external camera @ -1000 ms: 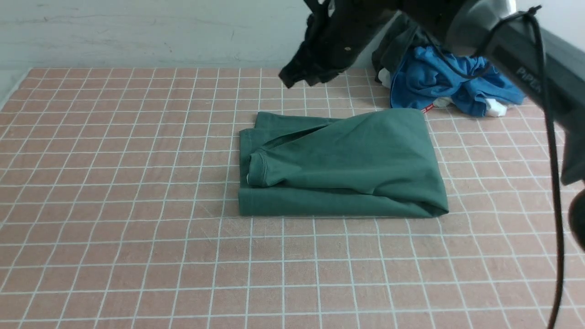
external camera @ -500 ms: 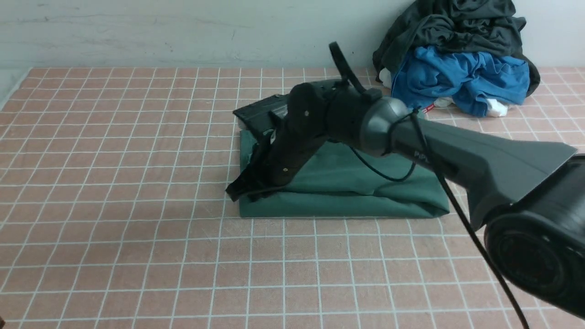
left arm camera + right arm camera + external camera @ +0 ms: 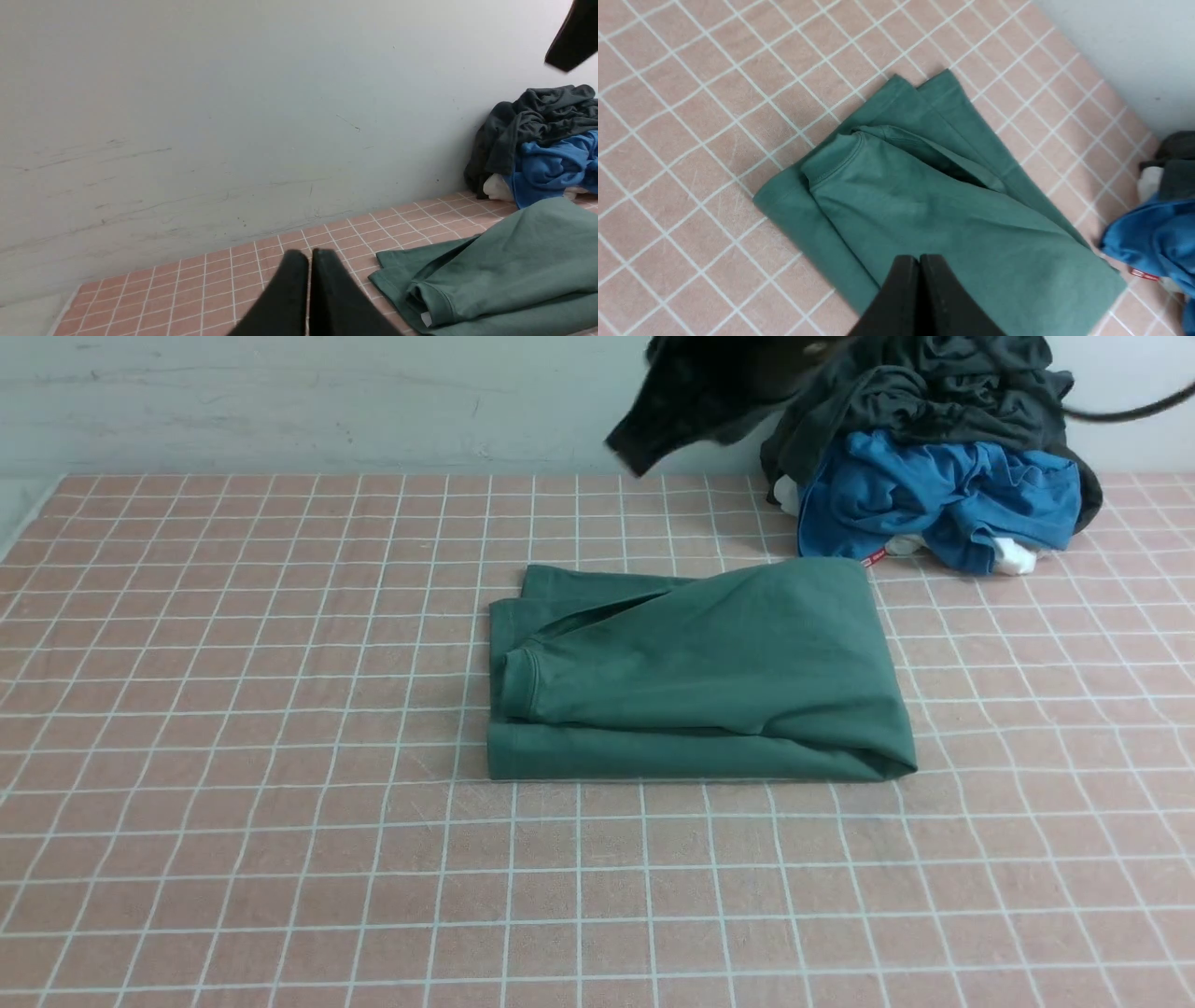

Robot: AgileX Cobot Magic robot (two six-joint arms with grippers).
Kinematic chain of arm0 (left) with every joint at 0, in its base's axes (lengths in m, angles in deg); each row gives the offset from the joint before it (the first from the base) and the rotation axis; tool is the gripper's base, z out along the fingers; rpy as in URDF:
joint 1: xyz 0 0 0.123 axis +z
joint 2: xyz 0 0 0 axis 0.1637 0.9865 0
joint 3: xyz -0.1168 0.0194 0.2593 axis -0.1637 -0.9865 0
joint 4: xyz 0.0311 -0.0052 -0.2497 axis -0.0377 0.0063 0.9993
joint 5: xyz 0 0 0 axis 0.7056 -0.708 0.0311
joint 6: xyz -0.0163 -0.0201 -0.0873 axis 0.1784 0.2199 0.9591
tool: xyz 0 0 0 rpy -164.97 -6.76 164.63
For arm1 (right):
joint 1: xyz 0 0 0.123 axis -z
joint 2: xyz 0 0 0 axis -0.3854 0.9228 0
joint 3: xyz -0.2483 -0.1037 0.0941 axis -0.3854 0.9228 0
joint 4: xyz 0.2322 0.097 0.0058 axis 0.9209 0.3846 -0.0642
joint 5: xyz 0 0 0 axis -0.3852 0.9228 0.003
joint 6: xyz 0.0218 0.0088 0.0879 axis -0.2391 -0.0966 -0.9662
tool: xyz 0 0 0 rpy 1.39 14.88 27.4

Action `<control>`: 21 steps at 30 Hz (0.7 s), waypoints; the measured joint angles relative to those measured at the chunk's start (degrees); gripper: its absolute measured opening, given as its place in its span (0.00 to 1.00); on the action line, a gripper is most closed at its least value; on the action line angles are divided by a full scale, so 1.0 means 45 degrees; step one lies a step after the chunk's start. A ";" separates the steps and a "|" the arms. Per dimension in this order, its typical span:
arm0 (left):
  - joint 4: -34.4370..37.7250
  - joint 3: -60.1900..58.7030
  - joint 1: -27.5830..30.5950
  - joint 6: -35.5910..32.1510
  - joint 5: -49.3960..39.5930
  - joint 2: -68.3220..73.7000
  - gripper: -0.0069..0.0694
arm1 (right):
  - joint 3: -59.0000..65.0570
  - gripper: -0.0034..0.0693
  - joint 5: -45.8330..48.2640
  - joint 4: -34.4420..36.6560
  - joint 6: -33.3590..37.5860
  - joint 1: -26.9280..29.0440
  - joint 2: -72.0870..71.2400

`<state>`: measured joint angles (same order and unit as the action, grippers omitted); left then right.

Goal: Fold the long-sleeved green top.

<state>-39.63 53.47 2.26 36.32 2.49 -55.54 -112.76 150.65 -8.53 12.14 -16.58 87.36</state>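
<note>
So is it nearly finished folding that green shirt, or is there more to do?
It looks almost done. The green top lies on the checked cloth as a compact rectangle, one cuff tucked on top. Nothing is in hand: the right gripper hangs shut above the top, and the left gripper is shut and off to the side. At most a little tidying is left; the pile of other clothes sits apart.

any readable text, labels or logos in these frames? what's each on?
None readable.
Small red tag at the edge of the blue garment: marks on it too small to read.
White label peeking from the green long-sleeved top: no legible print.
</note>
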 joint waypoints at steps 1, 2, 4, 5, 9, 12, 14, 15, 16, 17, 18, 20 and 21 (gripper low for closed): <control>0.0000 0.0000 -0.0044 0.0000 -0.0047 0.0000 0.09 | 0.0420 0.03 0.0011 -0.0011 -0.0100 0.0000 -0.0596; 0.0000 0.0000 -0.0056 0.0000 -0.0118 0.0000 0.09 | 0.0982 0.03 0.0024 0.0007 -0.0280 0.0000 -0.1270; 0.0000 0.0000 -0.0060 0.0000 -0.0169 0.0000 0.09 | 0.1628 0.03 0.0036 0.0054 -0.0573 0.0000 -0.1910; 0.0000 0.0000 -0.0071 0.0000 -0.0257 0.0000 0.09 | 0.2646 0.03 0.0036 0.0181 -0.0940 0.0000 -0.2712; 0.0000 0.0000 -0.0070 0.0000 -0.0290 0.0000 0.09 | 0.5782 0.03 -0.0572 0.0459 -0.2014 0.0000 -0.4449; 0.0000 0.0000 -0.0070 0.0000 -0.0301 0.0000 0.09 | 0.9093 0.03 -0.2393 0.0515 -0.2372 0.0000 -0.6263; 0.0000 0.0000 -0.0070 0.0000 -0.0301 0.0000 0.09 | 1.0794 0.03 -0.3360 0.0515 -0.2543 0.0000 -0.7226; 0.0000 0.0000 -0.0070 0.0000 -0.0301 0.0000 0.09 | 1.1821 0.03 -0.4189 0.0515 -0.2609 0.0000 -0.7853; 0.0000 0.0000 -0.0070 0.0000 -0.0301 0.0000 0.09 | 1.2416 0.03 -0.4737 0.0515 -0.2647 0.0000 -0.8231; 0.0000 0.0000 -0.0070 0.0000 -0.0301 0.0000 0.09 | 1.3750 0.03 -0.5508 0.0515 -0.2699 0.0000 -0.9105; 0.0000 0.0000 -0.0070 0.0000 -0.0301 0.0000 0.09 | 1.3932 0.03 -0.5631 0.0515 -0.2700 0.0000 -0.9105; 0.0000 0.0000 -0.0070 0.0000 -0.0301 0.0000 0.09 | 1.5945 0.03 -0.6980 0.0533 -0.2772 0.0000 -1.0541; 0.0000 0.0000 -0.0070 0.0000 -0.0301 0.0000 0.09 | 1.6531 0.03 -0.7214 0.0579 -0.2795 0.0000 -1.0906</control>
<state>-39.63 53.47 1.94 36.32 1.13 -55.54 -38.37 118.19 -5.92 -0.44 -16.58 38.29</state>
